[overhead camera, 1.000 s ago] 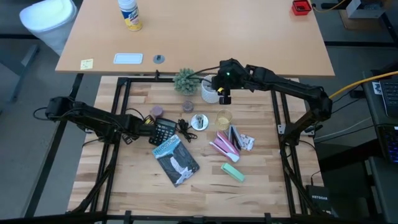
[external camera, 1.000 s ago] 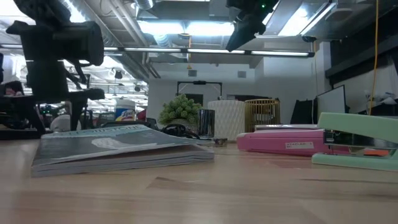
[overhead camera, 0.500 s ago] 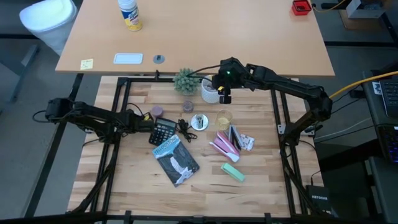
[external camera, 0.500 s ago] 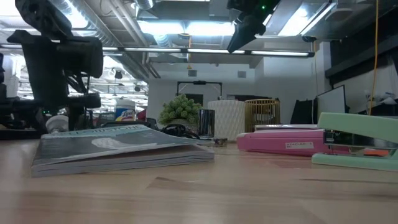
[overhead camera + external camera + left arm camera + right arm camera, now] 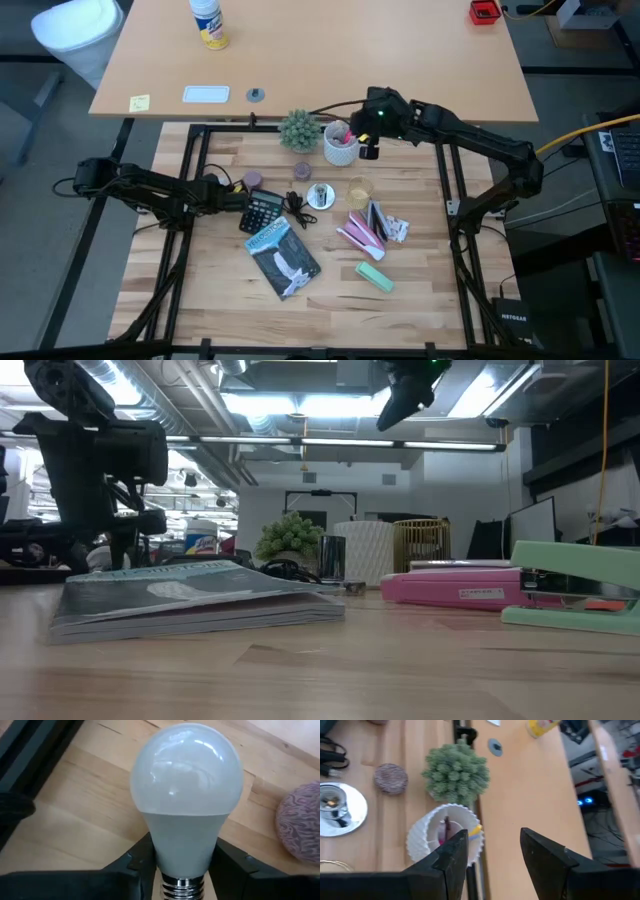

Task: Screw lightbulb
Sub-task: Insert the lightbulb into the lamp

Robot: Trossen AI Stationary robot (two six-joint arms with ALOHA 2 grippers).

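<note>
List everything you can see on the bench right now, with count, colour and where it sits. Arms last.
lightbulb: one, frosted white, left side beside the calculator, between the left gripper's fingers
calculator: one, black, left of centre
book: one, grey cover, front centre
silver disc base: one, shiny, centre, black cord beside it
amber cup: one, translucent, right of the disc
white pen holder: one, back centre
green plant: one, left of the holder
pink stapler: one, right of centre
mint stapler: one, front right
left gripper: closing around the bulb's neck
right gripper: open, raised over the pen holder
</note>
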